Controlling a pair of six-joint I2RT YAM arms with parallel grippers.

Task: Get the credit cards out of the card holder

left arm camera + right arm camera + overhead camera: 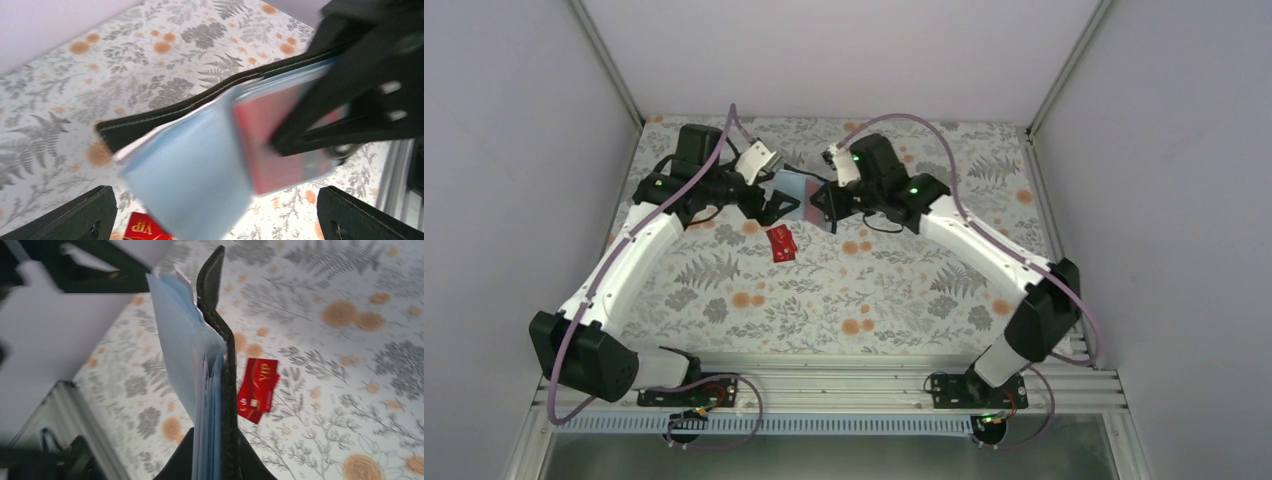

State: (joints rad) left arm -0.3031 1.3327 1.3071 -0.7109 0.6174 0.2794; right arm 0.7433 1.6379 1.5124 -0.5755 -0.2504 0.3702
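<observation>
1. The right hand [212, 462] is clamped on the card holder [212, 340] and holds it up off the tabletop [874, 290], at the far middle between the two arms.
2. The holder is open. From the right wrist it shows edge-on, with the black stitched cover on one side and light blue inner leaves fanned out on the other.
3. The left hand [779, 205] has its jaws wide apart and grips nothing. It faces the holder's open inner side; its two black fingers [75, 217] frame the bottom corners of the left wrist view.
4. A pocketed credit card [280, 145], red, sits inside a clear sleeve on the holder's blue face. The picture is blurred, so I cannot tell whether there is more than one.
5. Obstruction: a black finger of the right hand crosses the pocketed card diagonally in the left wrist view. A pale blue leaf [195, 170] hangs in front beside the sleeve.
6. The loose credit cards [260, 387], red with gold "VIP" lettering, lie flat on the tabletop just on the near side of the holder. There are at least two, overlapped and slightly offset, and neither hand touches them.
7. Surroundings: floral-print cloth on the tabletop, plain pale walls on three sides, and an aluminium rail [824, 385] carrying the arm bases at the near edge. Purple cables [924, 130] loop over both arms.
</observation>
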